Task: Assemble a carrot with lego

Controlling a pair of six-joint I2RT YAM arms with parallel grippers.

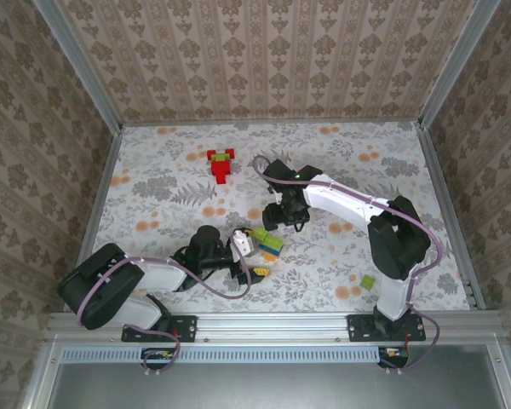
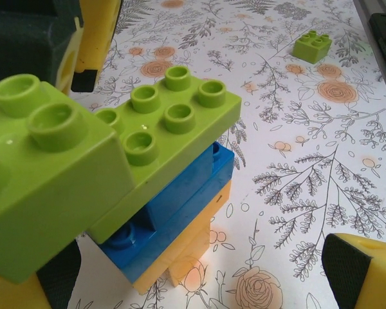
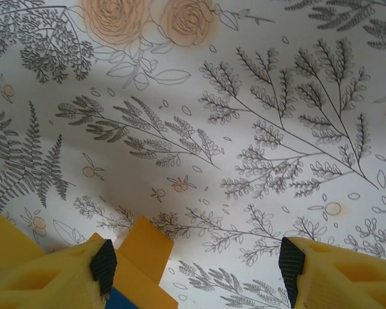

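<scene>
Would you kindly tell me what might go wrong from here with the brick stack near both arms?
1. The brick stack stands unheld between the wide-open left jaws, its green bricks overhanging; closing off-centre may tip it or pry it apart.
2. The open right jaws hang close beside the same stack, one finger next to an orange brick; the arms may knock each other.

Even, diffuse overhead light in all three views, casting soft grey shadows on the floral table (image 1: 153,170); in the left wrist view the nearest green brick (image 2: 45,187) is slightly out of focus, with small glints on its studs, while the table print behind it is sharp.
</scene>
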